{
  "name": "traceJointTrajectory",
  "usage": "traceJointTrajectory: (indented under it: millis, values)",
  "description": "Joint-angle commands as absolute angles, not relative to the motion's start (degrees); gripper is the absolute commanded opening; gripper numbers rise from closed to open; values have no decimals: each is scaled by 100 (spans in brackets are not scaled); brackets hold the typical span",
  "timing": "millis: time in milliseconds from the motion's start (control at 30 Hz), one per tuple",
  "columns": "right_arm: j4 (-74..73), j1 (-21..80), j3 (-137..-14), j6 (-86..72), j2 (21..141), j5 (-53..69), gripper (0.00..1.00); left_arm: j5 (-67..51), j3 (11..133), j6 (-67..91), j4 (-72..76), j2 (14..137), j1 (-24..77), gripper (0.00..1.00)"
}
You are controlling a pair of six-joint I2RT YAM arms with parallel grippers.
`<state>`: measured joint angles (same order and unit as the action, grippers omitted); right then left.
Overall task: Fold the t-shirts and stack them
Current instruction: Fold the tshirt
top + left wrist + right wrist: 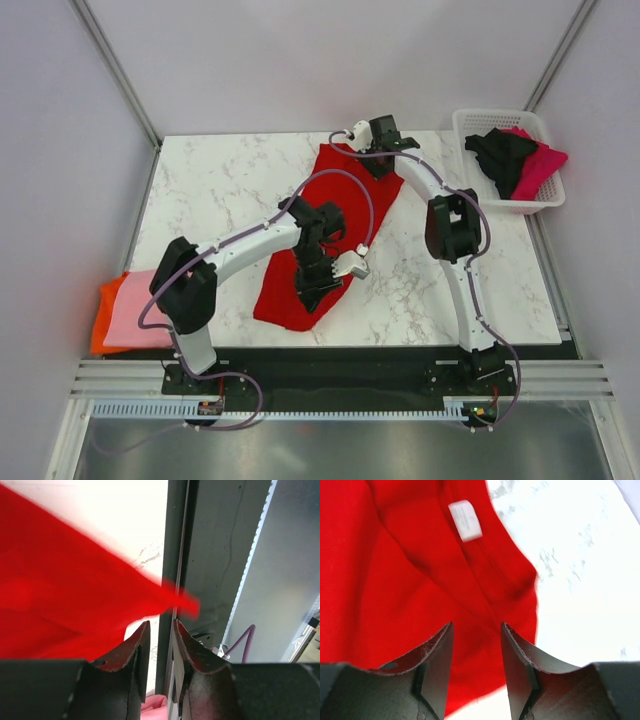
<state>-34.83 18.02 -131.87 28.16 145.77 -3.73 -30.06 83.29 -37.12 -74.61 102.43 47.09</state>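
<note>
Starting with your left tool (161,625): its tips stand close together with a thin gap, and no cloth shows in that gap. The red shirt (335,190) shows blurred just ahead of the tips and off to their left.

— So I have no hold on it there?

I judge not, though the blur leaves some doubt. Close where you are and you may pinch air. Or you may catch one thin layer at the hem, which would slip out as you lift.

— And the right tool (476,625)?

Its tips are spread well apart and grip nothing. The collar end of the shirt lies beneath it, with the white label (465,520) just ahead. Come down that wide and you may gather the collar fold into a lump, which would make the fold line crooked.

— What about both ends together?

The shirt runs in a long slant across the surface (220,190) from one tool to the other. Pull with one tool while the other has no grip, and the cloth will drag and bunch rather than fold. The near end lies close to the surface edge below your left tool, so a careless sweep could tip it over.

— Anything nearby to avoid?

The pink shirt (135,320) on the orange shirt (105,300) sits well off to the left of your left tool. The basket (470,120) is well to the right of your right tool.
</note>
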Motion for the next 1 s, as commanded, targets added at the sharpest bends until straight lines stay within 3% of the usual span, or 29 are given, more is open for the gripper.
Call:
traceJointTrajectory:
  millis: [0,200,367,733,967]
  values:
    - [-3138,1688,-12616,2488,13264,-457,51,-2760,8209,-3621,-7323,10221,4702,33]
    - [-3050,1600,-11392,2391,12437,-299,51,-3743,8534,-3305,-7243,10687,4790,36]
    - [-3050,1564,-10996,2171,12506,-167,51,-3174,8298,-3059,-6646,10889,4852,35]
    - [-3094,1556,-11250,2048,13280,-18,50,-2268,7023,-2813,-5300,11144,4816,28]
    - [-3305,1556,-11855,2311,13964,-53,50,-2505,7400,-2769,-5247,11715,4825,28]
